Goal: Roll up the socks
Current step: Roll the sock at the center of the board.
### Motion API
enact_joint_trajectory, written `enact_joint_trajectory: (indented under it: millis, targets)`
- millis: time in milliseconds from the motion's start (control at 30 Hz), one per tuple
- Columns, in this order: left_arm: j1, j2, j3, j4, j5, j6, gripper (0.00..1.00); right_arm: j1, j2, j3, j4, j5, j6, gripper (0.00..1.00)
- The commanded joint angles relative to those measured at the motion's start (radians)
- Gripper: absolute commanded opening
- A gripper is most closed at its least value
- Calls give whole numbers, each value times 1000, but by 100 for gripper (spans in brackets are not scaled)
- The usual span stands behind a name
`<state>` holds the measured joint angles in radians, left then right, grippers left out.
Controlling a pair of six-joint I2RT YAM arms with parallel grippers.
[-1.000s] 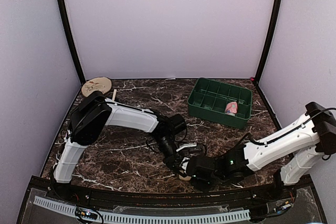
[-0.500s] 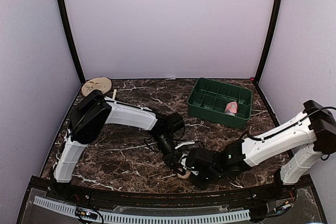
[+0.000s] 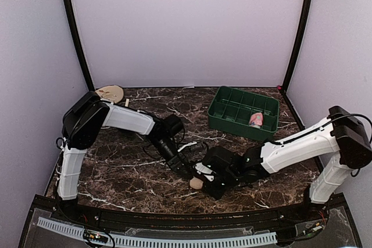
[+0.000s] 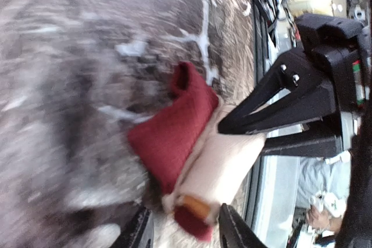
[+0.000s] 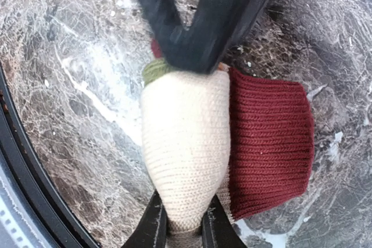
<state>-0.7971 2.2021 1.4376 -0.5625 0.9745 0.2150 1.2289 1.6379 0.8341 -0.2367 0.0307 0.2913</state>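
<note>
The tan sock [image 3: 196, 183] lies near the table's front edge as a cream roll [image 5: 186, 137] with a dark red ribbed cuff [image 5: 267, 143] beside it. My right gripper [image 5: 184, 227] is shut on the narrow end of the cream roll; from above it [image 3: 204, 179] is just right of the sock. My left gripper [image 4: 183, 233] is open, its fingers standing either side of the roll's other end [image 4: 195, 210] without pressing it; from above it [image 3: 187, 171] is at the sock's upper left. The pink sock [image 3: 256, 119] sits rolled in the green tray [image 3: 241, 127].
The green compartment tray stands at the back right. A round wooden disc [image 3: 108, 92] lies at the back left corner. The table's dark front rim [image 5: 35, 196] runs close to the sock. Both arms meet low over the front middle.
My left gripper has opened and let go of the tan sock, and that arm has drawn back to the left. The right gripper has closed on the roll and shifted left.
</note>
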Motion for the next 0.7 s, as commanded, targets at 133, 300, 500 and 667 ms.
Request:
enact_joint_trajectory:
  millis: [133,300,500,667]
  targets:
    - [64,-97,-107,135,-183,-73,42,-56,32,-11,-41,-186,49,7]
    - [66,-197,-223,259,-280,-101,42,-106,21,-22,-29,-272,81,6]
    - [48,-386,-434,531,-395,-129,43,-174,14,-35,-27,-386,103,5]
    - [-35,-527,-579,698,-550,-95,44,-238,39,-47,-20,-518,117,4]
